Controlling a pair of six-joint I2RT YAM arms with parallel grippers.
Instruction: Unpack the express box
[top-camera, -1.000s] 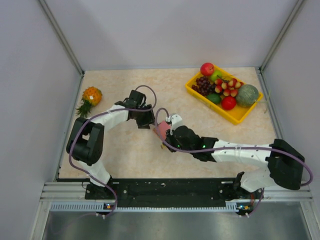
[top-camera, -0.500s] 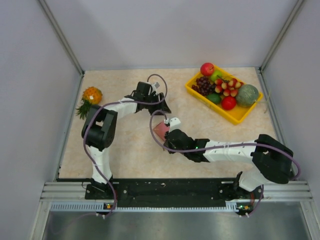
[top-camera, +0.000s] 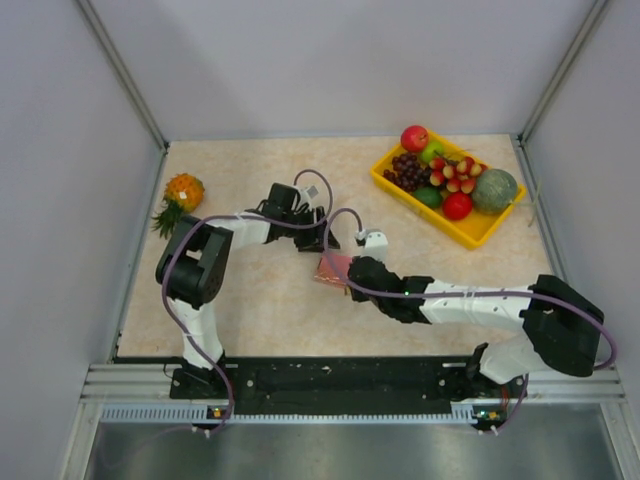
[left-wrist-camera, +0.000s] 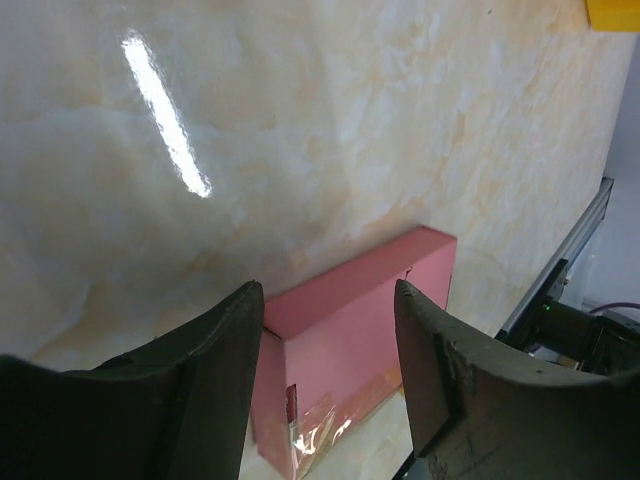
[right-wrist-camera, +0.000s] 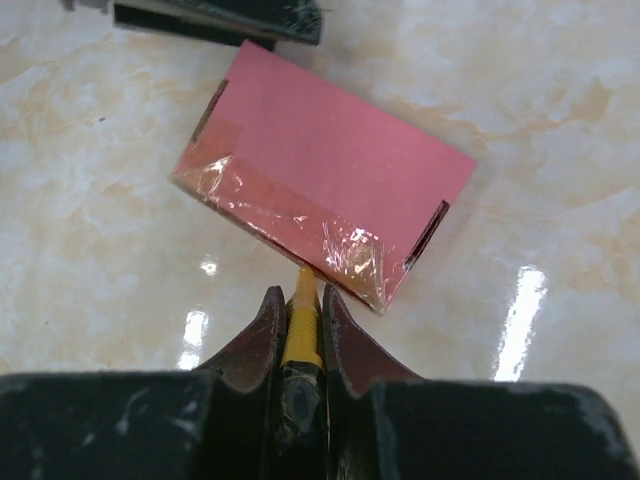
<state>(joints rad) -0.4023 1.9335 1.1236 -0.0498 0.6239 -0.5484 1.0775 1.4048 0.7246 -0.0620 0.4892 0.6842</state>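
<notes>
Tabletop (top-camera: 260, 300): pale marble pattern, glossy. Express box (right-wrist-camera: 320, 185): lies flat near tabletop centre, between 2 claws. Pink cardboard, plain faces, slotted tab at each short end, clear tape (right-wrist-camera: 290, 225) wrinkled along near long edge. Likely light and thin-walled, crushable if squeezed, apt to slide on gloss. Best hold: across short ends or braced at far edge, away from tape seam. Left claw (left-wrist-camera: 327, 292): fingers apart, poised at box's far edge, contact uncertain. Right claw (right-wrist-camera: 300, 295): clamped on yellow utility knife (right-wrist-camera: 301, 330), tip at taped edge.
</notes>
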